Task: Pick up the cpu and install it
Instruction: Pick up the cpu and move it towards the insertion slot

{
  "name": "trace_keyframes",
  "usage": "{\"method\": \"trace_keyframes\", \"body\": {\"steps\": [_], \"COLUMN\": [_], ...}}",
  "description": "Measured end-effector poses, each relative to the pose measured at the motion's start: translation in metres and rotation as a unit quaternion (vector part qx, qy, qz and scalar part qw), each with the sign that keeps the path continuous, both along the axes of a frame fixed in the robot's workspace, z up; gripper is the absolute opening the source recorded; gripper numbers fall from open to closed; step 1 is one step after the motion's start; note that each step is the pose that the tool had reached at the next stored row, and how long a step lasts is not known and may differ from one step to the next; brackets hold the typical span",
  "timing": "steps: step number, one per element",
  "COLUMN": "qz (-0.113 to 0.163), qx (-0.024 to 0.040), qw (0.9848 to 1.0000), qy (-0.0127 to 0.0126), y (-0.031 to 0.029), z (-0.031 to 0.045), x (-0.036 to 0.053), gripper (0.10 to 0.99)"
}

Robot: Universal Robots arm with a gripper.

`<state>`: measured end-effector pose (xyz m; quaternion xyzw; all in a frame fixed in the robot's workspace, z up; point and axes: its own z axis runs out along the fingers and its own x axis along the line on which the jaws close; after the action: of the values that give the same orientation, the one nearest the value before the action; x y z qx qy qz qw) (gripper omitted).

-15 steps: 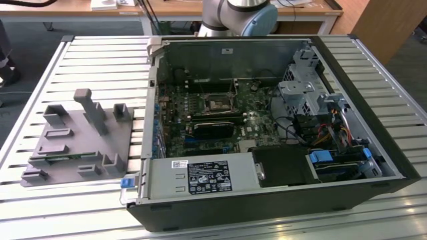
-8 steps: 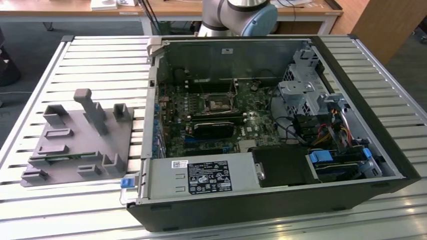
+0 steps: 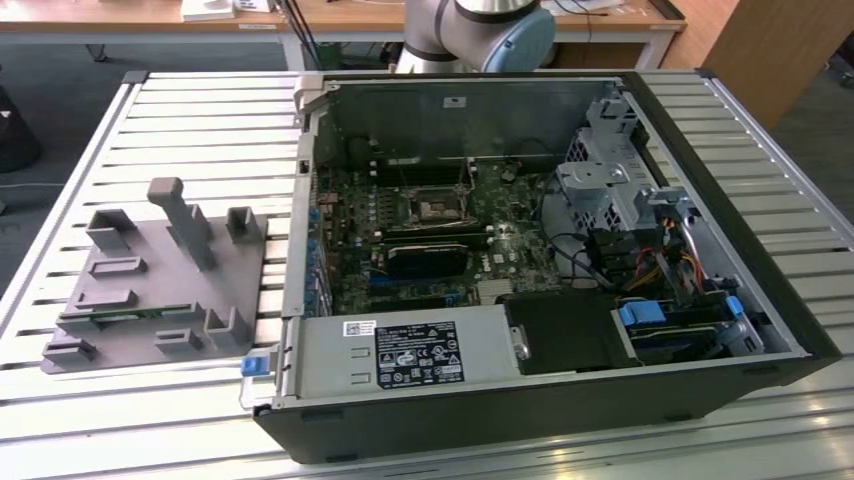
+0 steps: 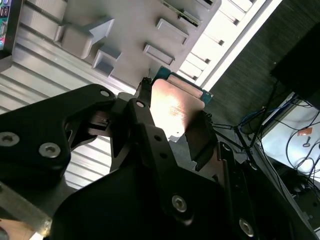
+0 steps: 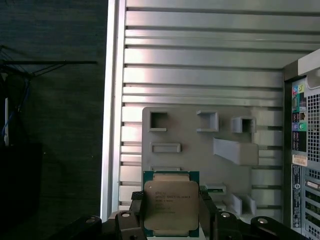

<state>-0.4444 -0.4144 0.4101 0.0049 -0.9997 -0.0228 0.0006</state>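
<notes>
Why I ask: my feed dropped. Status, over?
Fingers shut on small square silvery-grey metal-topped cpu. Held clear of grey plastic holder plate. No obstruction seen.

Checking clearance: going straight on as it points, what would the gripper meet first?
The gripper, shut on the silvery square cpu, would probably meet the grey plastic holder plate first; depth unclear.

Beneath the end effector [image 5: 172, 214] lies a grey holder plate [image 5: 190, 135] with raised slots, on a slatted metal desk [image 5: 200, 50]. Beside the plate, farther from the end effector, an open computer case [image 3: 534, 420] shows its circuit board [image 3: 507, 190], power supply box [image 3: 400, 355] and cables [image 3: 667, 265].
</notes>
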Motion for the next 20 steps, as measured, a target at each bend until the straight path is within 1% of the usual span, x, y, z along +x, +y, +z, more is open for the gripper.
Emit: {"method": "trace_keyframes", "body": {"steps": [5,10,17,20], "qz": [0.0,0.0,0.0,0.0], "qx": [0.0,0.0,0.0,0.0], "qw": [1.0,1.0,1.0,1.0], "qy": [0.0,0.0,0.0,0.0], "y": [-0.0001,-0.0001,-0.0001,-0.0001], "z": [0.0,-0.0001,-0.0001,-0.0004], "x": [0.0058,0.0153,0.036,0.0489], "gripper": [0.525,0.525,0.525,0.525]}}
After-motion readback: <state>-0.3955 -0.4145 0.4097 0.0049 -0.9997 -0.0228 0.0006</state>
